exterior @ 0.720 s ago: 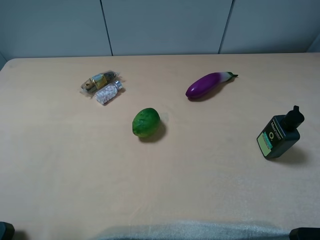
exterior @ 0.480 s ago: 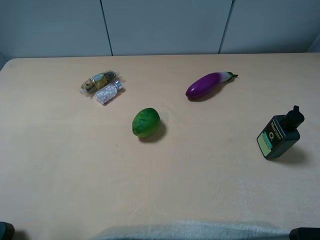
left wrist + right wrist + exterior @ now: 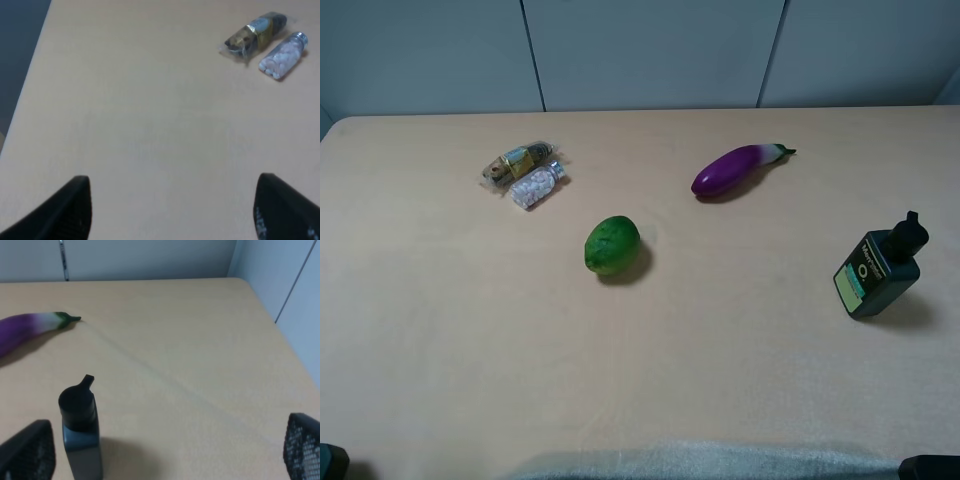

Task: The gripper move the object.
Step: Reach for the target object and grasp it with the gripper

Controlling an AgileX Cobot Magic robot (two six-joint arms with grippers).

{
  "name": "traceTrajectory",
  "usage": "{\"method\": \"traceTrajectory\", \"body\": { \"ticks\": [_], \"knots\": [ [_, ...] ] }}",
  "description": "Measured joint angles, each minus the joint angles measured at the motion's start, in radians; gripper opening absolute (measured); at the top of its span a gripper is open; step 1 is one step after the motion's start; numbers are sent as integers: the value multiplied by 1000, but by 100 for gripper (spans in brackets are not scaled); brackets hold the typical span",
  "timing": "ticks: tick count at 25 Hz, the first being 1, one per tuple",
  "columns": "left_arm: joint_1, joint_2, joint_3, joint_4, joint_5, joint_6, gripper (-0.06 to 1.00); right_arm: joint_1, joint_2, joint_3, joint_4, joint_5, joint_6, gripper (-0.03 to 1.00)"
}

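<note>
The object, a small dark green-black bottle (image 3: 876, 270) with a black cap and a light green label, stands upright on the table at the right. In the right wrist view the bottle (image 3: 80, 435) shows from behind, apart from the fingers and closer to one of them. My right gripper (image 3: 165, 450) is open and empty, with its fingers (image 3: 27, 450) wide apart; only a dark bit of it (image 3: 930, 466) shows at the exterior view's bottom right corner. My left gripper (image 3: 175, 210) is open and empty over bare table at the left; the bottle is out of its view.
A purple eggplant (image 3: 735, 168) lies at the back, right of centre. A green lime (image 3: 612, 244) sits mid-table. A pill vial (image 3: 537, 185) and a wrapped packet (image 3: 518, 162) lie at the back left. The table's right edge (image 3: 280, 340) runs well away from the bottle.
</note>
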Motion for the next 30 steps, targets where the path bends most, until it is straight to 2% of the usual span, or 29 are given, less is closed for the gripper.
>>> {"method": "traceTrajectory", "body": {
  "ticks": [30],
  "knots": [
    [0, 0, 0, 2, 0, 0, 74, 0, 0, 0, 0, 0, 0, 69]
  ]
}}
